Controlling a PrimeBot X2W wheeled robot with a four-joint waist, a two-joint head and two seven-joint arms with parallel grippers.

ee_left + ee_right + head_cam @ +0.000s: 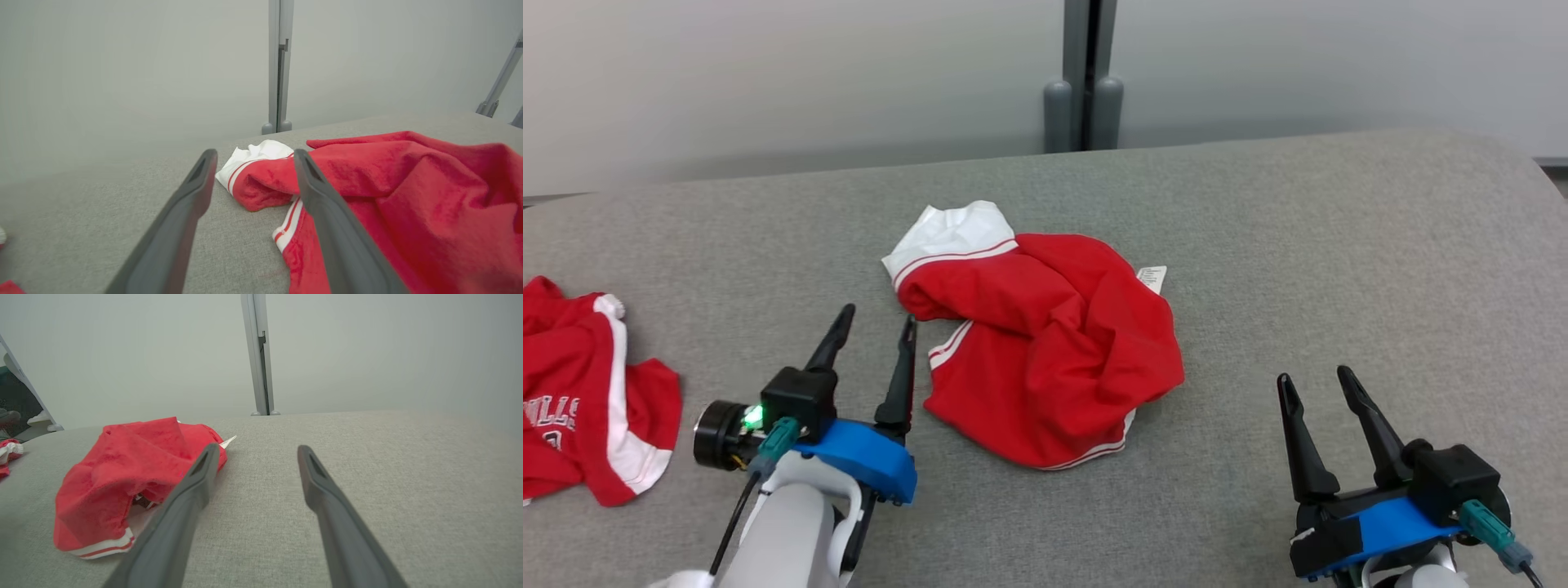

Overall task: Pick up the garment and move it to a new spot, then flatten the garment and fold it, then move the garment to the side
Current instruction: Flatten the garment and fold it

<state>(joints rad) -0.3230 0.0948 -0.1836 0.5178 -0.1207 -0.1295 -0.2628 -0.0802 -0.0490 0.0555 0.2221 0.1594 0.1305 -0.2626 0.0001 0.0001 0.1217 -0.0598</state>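
Out beyond the left gripper (878, 315), well apart from it, lies a second red garment (588, 408). That gripper is spread wide and empty, its inner finger just beside the striped edge of the crumpled garment (1045, 351), which sits on the grey table (1339, 245) between the two grippers. The right gripper (1313, 376) is wide and empty too, farther from the cloth. The pick-up looks not yet begun, so I'd say the left needs to dip onto that hem and pinch.
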